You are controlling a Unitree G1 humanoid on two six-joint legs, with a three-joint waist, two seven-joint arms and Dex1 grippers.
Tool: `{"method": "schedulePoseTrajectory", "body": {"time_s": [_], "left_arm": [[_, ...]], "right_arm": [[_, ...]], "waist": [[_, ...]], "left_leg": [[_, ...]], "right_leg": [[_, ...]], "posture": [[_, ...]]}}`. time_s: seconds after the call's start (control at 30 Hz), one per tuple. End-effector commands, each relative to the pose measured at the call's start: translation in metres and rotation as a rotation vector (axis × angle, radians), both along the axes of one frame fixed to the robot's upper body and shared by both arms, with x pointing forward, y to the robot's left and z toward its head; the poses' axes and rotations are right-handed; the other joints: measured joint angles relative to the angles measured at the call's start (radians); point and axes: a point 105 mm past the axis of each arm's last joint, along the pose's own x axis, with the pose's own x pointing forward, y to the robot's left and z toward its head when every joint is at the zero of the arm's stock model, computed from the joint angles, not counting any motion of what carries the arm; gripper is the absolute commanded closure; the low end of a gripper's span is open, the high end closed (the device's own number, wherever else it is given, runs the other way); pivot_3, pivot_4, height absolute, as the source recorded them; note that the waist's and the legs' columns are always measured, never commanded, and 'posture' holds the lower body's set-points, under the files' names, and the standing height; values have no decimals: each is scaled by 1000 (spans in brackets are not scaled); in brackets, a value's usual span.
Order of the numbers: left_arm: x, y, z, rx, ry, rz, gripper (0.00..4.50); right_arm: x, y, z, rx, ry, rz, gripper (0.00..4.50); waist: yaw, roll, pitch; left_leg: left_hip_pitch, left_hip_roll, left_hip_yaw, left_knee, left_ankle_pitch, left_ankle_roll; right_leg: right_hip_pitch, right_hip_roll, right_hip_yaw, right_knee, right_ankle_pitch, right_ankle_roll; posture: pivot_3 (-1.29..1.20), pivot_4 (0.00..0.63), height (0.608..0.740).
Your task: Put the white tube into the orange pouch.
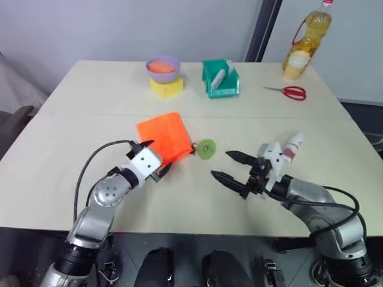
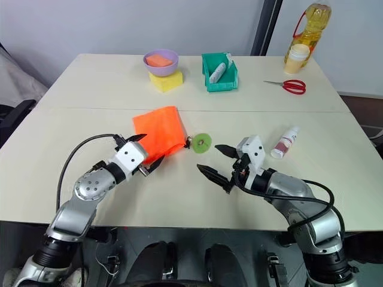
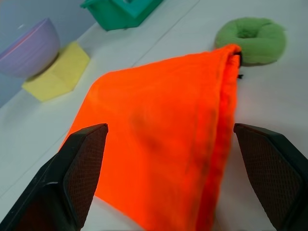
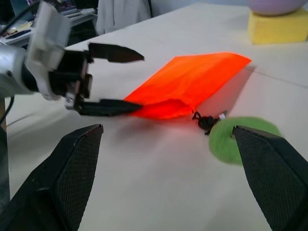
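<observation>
Pouch [image 2: 158, 133] lying flat at frame centre on worktop [image 2: 251, 113], left gripper [image 2: 143, 152] at its lower edge, jaws apart, tube [image 2: 285, 143] at right, beside right gripper [image 2: 216, 160], jaws apart, nothing held.

This looked like a robot test room or lab rather than a home; a plain cream bench [image 1: 72, 119] stood before bare grey-white walls and a dark upright post [image 1: 267, 27]. The bench carried an unrelated assortment: a green parts bin [image 1: 220, 79], a lilac bowl [image 1: 163, 67] on a yellow block [image 1: 166, 87], red-handled scissors [image 1: 290, 91], a bottle of cooking oil [image 1: 308, 37]; such a staged mix suited trials, not housekeeping.
</observation>
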Motion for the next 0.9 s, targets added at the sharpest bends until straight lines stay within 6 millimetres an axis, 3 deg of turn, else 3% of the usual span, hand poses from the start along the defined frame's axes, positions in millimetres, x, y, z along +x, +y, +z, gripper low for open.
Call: {"method": "schedulePoseTrajectory", "body": {"time_s": [0.03,0.33,0.6,0.7,0.9], "left_arm": [[7,-6,6,-3,-43,11,0],[20,-5,9,-36,-70,54,0],[32,9,13,-49,-95,141,0],[34,6,18,-73,-109,121,1212],[30,0,24,-125,-101,53,4458]], "right_arm": [[-3,6,13,22,-38,19,29],[-4,6,10,23,-28,9,29],[-5,2,1,26,-21,0,29],[-5,4,3,27,-28,1,0],[5,-4,9,-3,-52,-70,0]], "waist": [[0,0,0],[-1,0,0],[0,0,0],[-1,0,0],[0,0,0]], "left_leg": [[0,0,0,0,0,0],[-1,0,0,0,0,0],[0,0,0,0,0,0],[0,0,0,0,0,0],[0,0,0,0,0,0]], "right_leg": [[0,0,0,0,0,0],[0,0,0,0,0,0],[0,0,0,0,0,0],[0,0,0,0,0,0],[0,0,0,0,0,0]], "posture": [[0,150,737],[0,150,737],[0,150,737],[0,150,737],[0,150,737]]}}
